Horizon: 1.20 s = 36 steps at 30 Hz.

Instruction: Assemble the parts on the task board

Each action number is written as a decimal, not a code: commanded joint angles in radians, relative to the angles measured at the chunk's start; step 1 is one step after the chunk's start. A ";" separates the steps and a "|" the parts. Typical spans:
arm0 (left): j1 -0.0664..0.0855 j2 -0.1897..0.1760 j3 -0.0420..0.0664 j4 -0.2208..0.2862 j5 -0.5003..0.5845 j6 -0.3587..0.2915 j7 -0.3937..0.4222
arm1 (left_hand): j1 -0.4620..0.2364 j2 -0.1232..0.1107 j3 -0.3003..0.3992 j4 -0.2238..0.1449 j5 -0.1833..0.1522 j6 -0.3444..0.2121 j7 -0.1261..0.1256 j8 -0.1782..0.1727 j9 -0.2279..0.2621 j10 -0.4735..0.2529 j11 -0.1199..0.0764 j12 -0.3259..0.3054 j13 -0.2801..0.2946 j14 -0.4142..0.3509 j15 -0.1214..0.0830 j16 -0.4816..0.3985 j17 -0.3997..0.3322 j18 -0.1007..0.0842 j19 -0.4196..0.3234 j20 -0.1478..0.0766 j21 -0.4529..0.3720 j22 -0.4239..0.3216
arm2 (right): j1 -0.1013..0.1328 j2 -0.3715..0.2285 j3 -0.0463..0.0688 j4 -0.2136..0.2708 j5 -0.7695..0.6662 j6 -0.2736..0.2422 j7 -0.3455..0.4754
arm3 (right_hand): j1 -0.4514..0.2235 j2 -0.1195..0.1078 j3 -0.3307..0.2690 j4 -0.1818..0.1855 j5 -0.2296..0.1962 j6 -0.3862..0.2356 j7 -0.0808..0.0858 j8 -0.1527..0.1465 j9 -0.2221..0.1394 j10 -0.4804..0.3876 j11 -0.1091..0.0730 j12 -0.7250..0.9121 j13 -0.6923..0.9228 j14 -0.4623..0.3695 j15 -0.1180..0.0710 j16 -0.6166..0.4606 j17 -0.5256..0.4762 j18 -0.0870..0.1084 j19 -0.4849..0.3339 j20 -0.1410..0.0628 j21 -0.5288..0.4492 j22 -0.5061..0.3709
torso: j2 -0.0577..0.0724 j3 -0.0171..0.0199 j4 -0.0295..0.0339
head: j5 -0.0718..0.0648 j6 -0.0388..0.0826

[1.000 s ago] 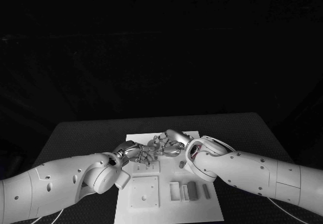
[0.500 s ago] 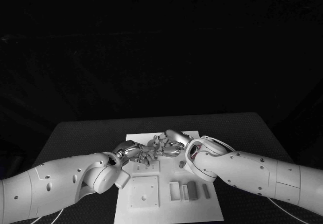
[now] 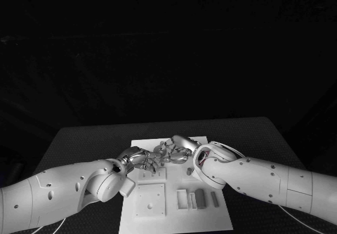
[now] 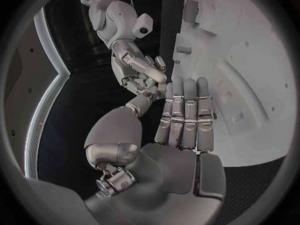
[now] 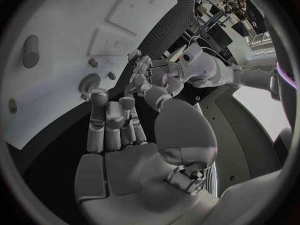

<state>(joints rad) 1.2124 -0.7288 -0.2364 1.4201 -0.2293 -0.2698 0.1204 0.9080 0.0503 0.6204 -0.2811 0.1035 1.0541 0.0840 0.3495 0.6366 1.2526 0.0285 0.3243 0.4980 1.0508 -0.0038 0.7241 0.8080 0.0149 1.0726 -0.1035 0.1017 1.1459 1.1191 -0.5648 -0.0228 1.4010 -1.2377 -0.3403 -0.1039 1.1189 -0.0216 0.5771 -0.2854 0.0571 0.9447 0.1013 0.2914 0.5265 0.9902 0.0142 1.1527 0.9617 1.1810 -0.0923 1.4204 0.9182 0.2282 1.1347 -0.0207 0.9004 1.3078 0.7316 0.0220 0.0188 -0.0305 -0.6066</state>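
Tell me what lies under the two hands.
The task board lies under the left hand and right hand. Whether they cover or hold any part cannot be seen.

White arms [image 3: 63,187], silver robot hands [image 3: 140,158].

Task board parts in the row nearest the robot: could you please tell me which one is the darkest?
The grey part, second from the row's right-arm end; the others, except the thin grey bar at that end, are pale like the task board.

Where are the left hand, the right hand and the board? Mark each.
left hand [image 3: 142,159], head view, on its knuckles.
right hand [image 3: 177,148], head view, on its back.
board [image 3: 203,222], head view, on its bare near corner.
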 commanded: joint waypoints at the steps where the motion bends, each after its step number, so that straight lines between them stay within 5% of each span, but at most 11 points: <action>1: 0.000 -0.001 0.000 0.002 -0.002 0.023 0.008 | 0.012 0.006 0.003 0.003 0.001 0.012 -0.002 0.005 0.012 0.004 -0.003 0.005 0.002 0.006 -0.001 0.006 0.002 -0.011 0.007 0.001 0.006 0.002 | 0.000 -0.003 0.000 -0.008 -0.010 0.007 0.000 | 0.002 -0.002 0.007 -0.002 0.005 0.020 0.019 0.002 0.001 -0.002 -0.005 0.003 -0.001 -0.002 -0.006 -0.005 -0.001 0.034 0.003 0.000 0.001 0.019 | 0.000 0.0001 0.0001 | 0.000 0.000; 17: 0.000 -0.002 0.000 0.001 -0.018 0.023 0.003 | 0.017 0.007 0.005 -0.001 0.006 0.013 -0.004 0.009 0.016 0.005 -0.005 0.009 0.005 0.006 -0.003 0.010 0.004 -0.011 0.008 -0.002 0.008 0.008 | -0.001 -0.002 0.000 -0.017 -0.010 0.013 0.000 | 0.001 -0.006 0.011 -0.003 0.005 0.014 0.021 -0.002 0.001 -0.003 -0.003 0.003 -0.001 -0.002 -0.004 -0.005 -0.001 0.034 0.003 0.000 0.001 0.019 | 0.000 0.0004 -0.0005 | 0.000 0.001; 22: 0.000 -0.001 0.000 -0.001 -0.057 -0.008 -0.016 | 0.022 0.006 0.007 -0.002 0.017 0.015 -0.005 0.013 0.021 0.007 -0.006 0.014 0.008 0.009 -0.005 0.015 0.006 -0.011 0.012 -0.003 0.011 0.013 | -0.001 -0.006 0.000 -0.014 -0.010 0.005 0.005 | -0.004 -0.029 0.011 -0.003 0.004 0.004 0.024 -0.008 0.000 -0.006 0.000 0.003 -0.001 -0.004 -0.001 -0.006 -0.001 0.034 0.001 0.000 0.001 0.019 | 0.000 0.0006 -0.0004 | 0.001 0.002; 32: 0.000 0.001 0.000 -0.017 -0.211 -0.060 -0.071 | 0.030 0.002 0.007 -0.002 0.030 0.019 -0.008 0.022 0.034 0.013 -0.011 0.026 0.017 0.018 -0.011 0.026 0.008 -0.011 0.021 -0.008 0.017 0.024 | -0.001 -0.034 0.000 -0.010 -0.008 -0.013 0.009 | -0.017 -0.051 0.004 -0.002 0.004 -0.004 0.027 -0.013 0.000 -0.010 0.003 0.002 -0.001 -0.007 0.002 -0.008 -0.001 0.034 0.000 0.002 0.001 0.018 | 0.000 0.0015 -0.0002 | 0.003 0.001; 36: 0.001 0.000 0.001 -0.026 -0.316 -0.074 -0.156 | 0.031 0.002 0.007 -0.003 0.030 0.019 -0.009 0.023 0.037 0.013 -0.012 0.028 0.018 0.018 -0.012 0.027 0.009 -0.011 0.022 -0.009 0.018 0.026 | -0.001 -0.056 0.001 -0.015 -0.009 -0.030 0.010 | -0.016 -0.053 0.005 -0.003 0.004 -0.006 0.028 -0.015 -0.001 -0.010 0.003 0.002 -0.001 -0.007 0.002 -0.008 -0.001 0.034 0.000 0.001 0.001 0.018 | 0.000 0.0016 -0.0021 | 0.003 0.001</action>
<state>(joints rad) 1.2123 -0.7297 -0.2367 1.3957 -0.4177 -0.3139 0.0476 0.9172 0.0411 0.6220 -0.2823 0.1306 1.0623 0.0828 0.3671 0.6653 1.2638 0.0243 0.3456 0.5147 1.0629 -0.0156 0.7474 0.8153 0.0147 1.0887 -0.1124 0.1133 1.1709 1.1186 -0.6160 -0.0224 1.3879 -1.2378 -0.3481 -0.0989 1.1046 -0.0647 0.5856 -0.2910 0.0659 0.9385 0.1197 0.2804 0.5271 0.9865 0.0180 1.1521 0.9619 1.1828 -0.0905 1.4164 0.9182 0.2316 1.1348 -0.0206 0.9003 1.3078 0.7312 0.0234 0.0177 -0.0273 -0.6060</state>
